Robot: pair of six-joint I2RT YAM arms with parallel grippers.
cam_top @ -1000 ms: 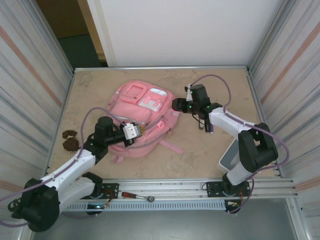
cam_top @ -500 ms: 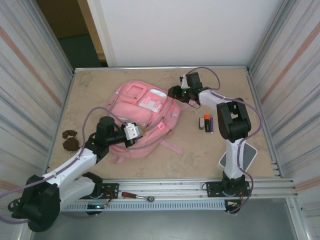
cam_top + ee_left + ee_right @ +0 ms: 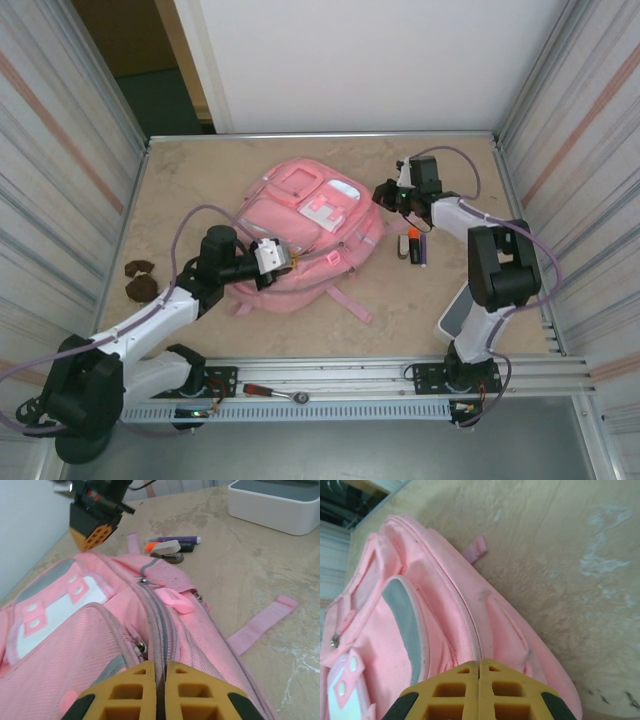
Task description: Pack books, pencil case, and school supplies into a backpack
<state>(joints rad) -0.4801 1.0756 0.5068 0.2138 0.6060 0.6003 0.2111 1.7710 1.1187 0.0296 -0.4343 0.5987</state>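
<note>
Pink backpack [image 3: 300, 215]: lies flat in the middle of the table [image 3: 200, 190], front pockets up, one strap [image 3: 350, 303] spread toward the near edge.
Left gripper [image 3: 287, 258]: closed tight on the backpack, the fingers pinch the fabric along the main zip line.
Right gripper [image 3: 382, 196]: at the right edge of the backpack, fingers pressed together; if any fabric is between them, I cannot tell.
School supplies [image 3: 414, 245]: on the table just beside the backpack, on its right; an orange-and-black marker [image 3: 412, 238], a grey-white piece [image 3: 405, 253] and a purple pen [image 3: 424, 250] lie close together.
White bin [image 3: 272, 507]: near the right side, partly covered by the right arm from above; its content is not visible.
Backpack content: hidden.
Dark brown pieces [image 3: 140, 288]: two, at the left edge of the table, well apart from the backpack.
Red-handled tool [image 3: 262, 390]: on the rail between the arm bases.
</note>
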